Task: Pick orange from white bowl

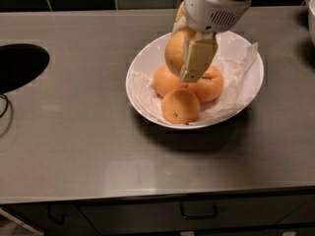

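Note:
The white bowl (pixel 147 58) sits on the grey counter right of centre, lined with a crinkled translucent sheet (pixel 236 63). Three smaller deep-orange fruits lie in it: one at the front (pixel 180 106), one at the left (pixel 165 81), one at the right (pixel 210 85). My gripper (pixel 189 55) hangs over the bowl from above and is shut on the orange (pixel 174 50), the larger, paler fruit. The orange is held clear above the three fruits. One cream finger (pixel 197 59) crosses its near side; the other finger is hidden behind it.
A dark round sink opening (pixel 19 65) lies in the counter at the left. A cable (pixel 5 107) runs at the left edge. Drawer fronts with a handle (pixel 198 213) sit below the counter's front edge. Dark tiles line the back wall.

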Action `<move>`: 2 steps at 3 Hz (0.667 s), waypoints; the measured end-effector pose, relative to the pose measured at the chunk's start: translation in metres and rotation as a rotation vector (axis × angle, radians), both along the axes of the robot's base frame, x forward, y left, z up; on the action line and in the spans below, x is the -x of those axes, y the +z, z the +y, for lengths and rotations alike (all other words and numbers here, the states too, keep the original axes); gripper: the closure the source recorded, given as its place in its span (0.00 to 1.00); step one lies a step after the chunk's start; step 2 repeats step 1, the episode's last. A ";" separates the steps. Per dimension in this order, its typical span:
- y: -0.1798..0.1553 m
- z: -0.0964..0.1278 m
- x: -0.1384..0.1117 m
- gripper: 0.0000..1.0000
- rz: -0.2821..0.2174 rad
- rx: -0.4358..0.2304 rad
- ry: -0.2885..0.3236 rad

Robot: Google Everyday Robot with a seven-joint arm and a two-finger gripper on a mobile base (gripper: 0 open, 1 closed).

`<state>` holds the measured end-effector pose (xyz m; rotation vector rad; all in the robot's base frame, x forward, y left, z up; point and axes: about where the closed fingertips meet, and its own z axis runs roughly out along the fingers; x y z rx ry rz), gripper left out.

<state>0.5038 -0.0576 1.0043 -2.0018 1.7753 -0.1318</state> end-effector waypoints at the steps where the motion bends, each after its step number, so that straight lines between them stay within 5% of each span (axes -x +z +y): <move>1: 0.002 0.000 0.001 1.00 -0.004 -0.001 0.000; 2: 0.002 0.000 0.001 1.00 -0.004 -0.001 0.000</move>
